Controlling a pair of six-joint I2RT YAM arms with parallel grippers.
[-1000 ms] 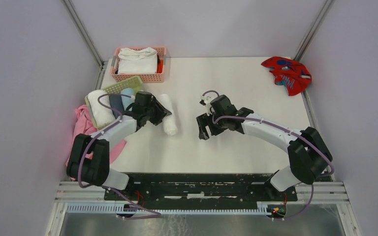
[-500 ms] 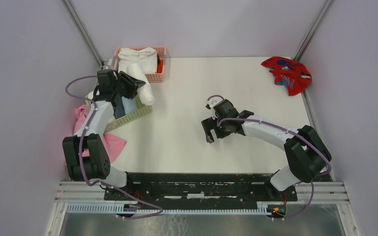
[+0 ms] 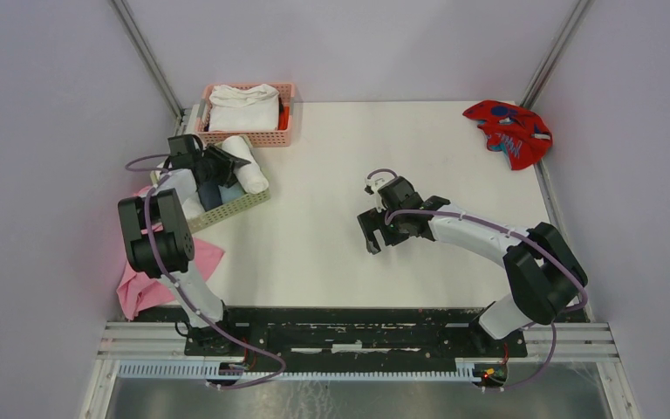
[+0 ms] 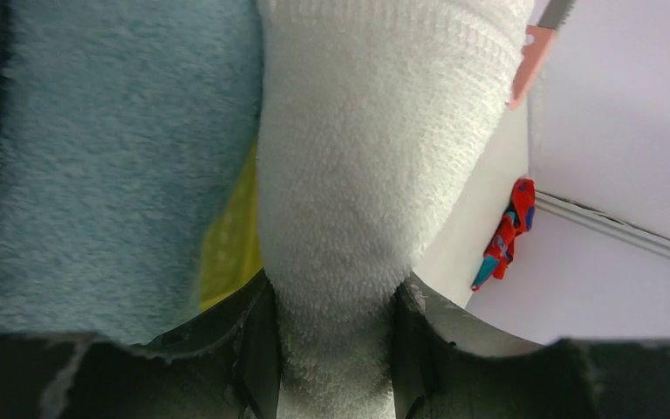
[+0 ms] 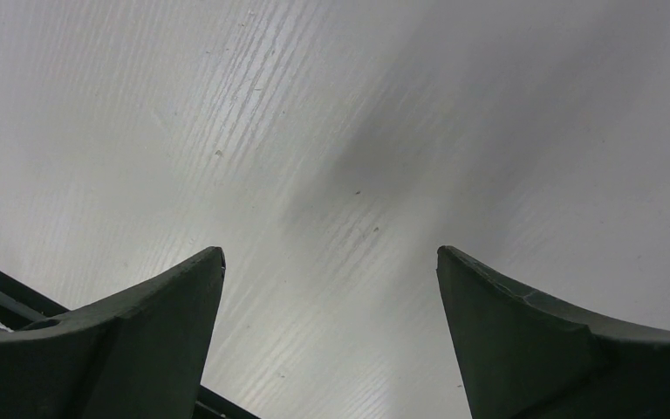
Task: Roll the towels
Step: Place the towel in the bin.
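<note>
Pale desk (image 3: 401, 157), grey walls. The left end effector (image 4: 331, 310) pinches a rolled white towel (image 4: 358, 175) beside the blue roll (image 4: 122, 157) at the green basket (image 3: 231, 208). The right end effector (image 5: 331, 288) is spread and empty. The red towel (image 3: 508, 131), far beyond it, lies unrolled.

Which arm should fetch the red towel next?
Right. The right gripper is open, empty and nearer the red towel; the left gripper is shut on the rolled white towel at the green basket.
</note>
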